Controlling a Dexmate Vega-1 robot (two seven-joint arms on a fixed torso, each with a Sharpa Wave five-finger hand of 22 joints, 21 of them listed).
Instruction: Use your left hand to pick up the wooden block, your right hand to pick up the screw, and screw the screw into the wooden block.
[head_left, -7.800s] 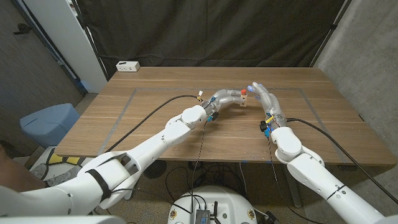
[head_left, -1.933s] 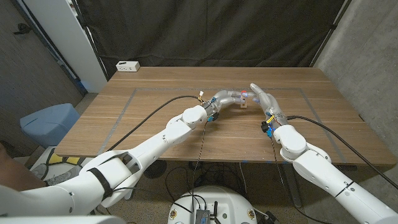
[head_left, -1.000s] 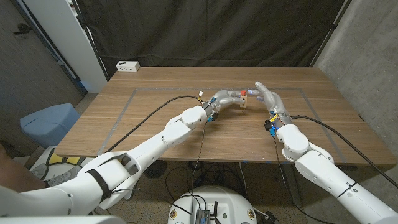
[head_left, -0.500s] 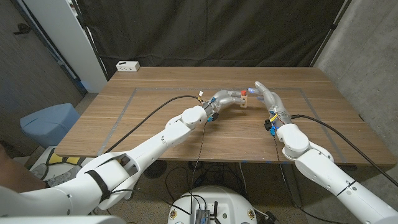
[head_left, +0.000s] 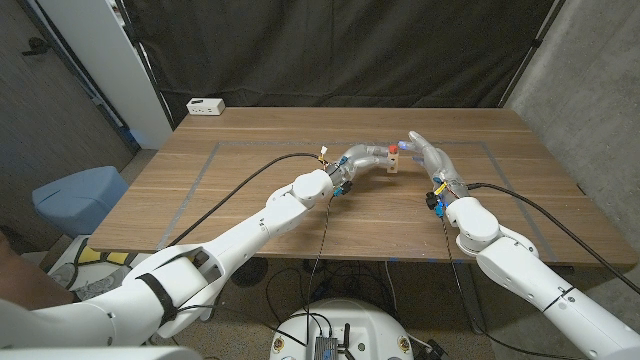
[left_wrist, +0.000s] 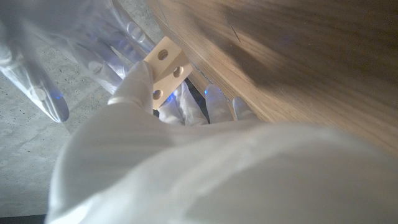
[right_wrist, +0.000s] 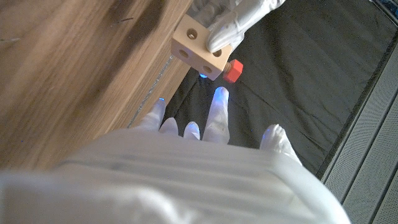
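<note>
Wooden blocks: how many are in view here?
1. The wooden block is held by the left hand above the table's middle, a red screw in its side. No others visible.

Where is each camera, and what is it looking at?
Head view: on the robot's head, looking down at the table; both arms, left hand, right hand.
Left wrist view: on the left wrist, along the left hand holding the block.
Right wrist view: on the right wrist, over the right hand toward the block and red screw.
All share the block.
</note>
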